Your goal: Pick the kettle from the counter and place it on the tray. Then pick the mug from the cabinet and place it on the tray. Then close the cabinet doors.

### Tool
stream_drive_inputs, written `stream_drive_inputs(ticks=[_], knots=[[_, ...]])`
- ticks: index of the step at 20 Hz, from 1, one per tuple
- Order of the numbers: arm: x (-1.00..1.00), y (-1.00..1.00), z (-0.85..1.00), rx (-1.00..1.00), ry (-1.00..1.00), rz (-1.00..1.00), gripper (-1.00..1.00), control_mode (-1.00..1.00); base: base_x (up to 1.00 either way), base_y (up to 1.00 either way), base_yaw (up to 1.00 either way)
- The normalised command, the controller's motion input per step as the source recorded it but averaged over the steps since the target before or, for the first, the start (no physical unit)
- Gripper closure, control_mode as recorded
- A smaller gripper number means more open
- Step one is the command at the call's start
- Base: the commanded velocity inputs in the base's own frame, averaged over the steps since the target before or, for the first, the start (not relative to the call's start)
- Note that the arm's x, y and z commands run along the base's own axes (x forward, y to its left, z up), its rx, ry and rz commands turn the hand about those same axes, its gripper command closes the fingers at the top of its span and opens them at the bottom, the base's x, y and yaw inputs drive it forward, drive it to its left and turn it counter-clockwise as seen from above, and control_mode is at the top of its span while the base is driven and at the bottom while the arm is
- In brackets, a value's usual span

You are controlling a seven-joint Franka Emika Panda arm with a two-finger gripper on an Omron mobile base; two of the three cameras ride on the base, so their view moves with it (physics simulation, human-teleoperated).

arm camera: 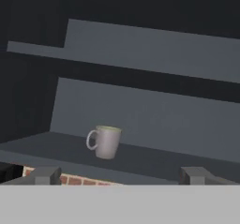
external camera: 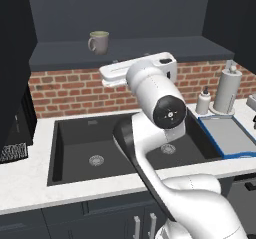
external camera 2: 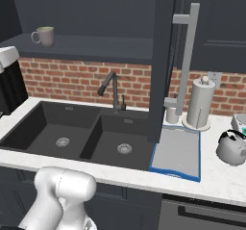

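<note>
The grey-beige mug (arm camera: 104,142) stands upright on the cabinet's dark shelf (arm camera: 154,160), handle to the left. My gripper (arm camera: 120,176) is open, short of the mug and slightly below it, and the mug lies a little left of centre between the fingertips (arm camera: 44,175). The base views show the mug (external camera: 99,42) (external camera 2: 44,35) on the shelf above the brick wall. The silver kettle (external camera 2: 232,147) sits on the white counter (external camera 2: 216,176), just right of the blue-rimmed grey tray (external camera 2: 178,152) (external camera: 225,135). An open cabinet door (external camera 2: 161,56) with a silver bar handle (external camera 2: 185,56) juts out over the tray's left side.
A black double sink (external camera 2: 62,133) with a dark faucet (external camera 2: 111,89) lies under the cabinet. A paper-towel roll (external camera 2: 201,104) and a small soap bottle (external camera 2: 171,113) stand behind the tray. A black appliance (external camera: 15,128) sits left of the sink.
</note>
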Motion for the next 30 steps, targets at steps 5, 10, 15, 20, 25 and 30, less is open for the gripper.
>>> stream_drive_inputs(ticks=[5, 10, 15, 20, 25, 30], knots=[[0.00, 0.04, 0.00, 0.00, 0.00, 0.00, -1.00, -1.00, 0.00, 0.00, 0.00], [0.09, 0.00, 0.00, 0.01, 0.00, 0.00, -1.00, -1.00, 0.00, 0.00, 0.00], [0.28, 0.00, 0.00, 0.00, 0.04, 0.00, -1.00, -1.00, 0.00, 0.00, 0.00], [0.21, 0.01, -0.01, 0.03, 0.01, -0.01, -1.00, -1.00, 0.00, 0.00, 0.00], [0.22, 0.12, 0.00, 0.05, 0.00, 0.00, -1.00, -1.00, 0.00, 0.00, 0.00], [0.24, 0.26, 0.00, 0.03, 0.00, -0.05, -1.00, -1.00, 0.00, 0.00, 0.00]])
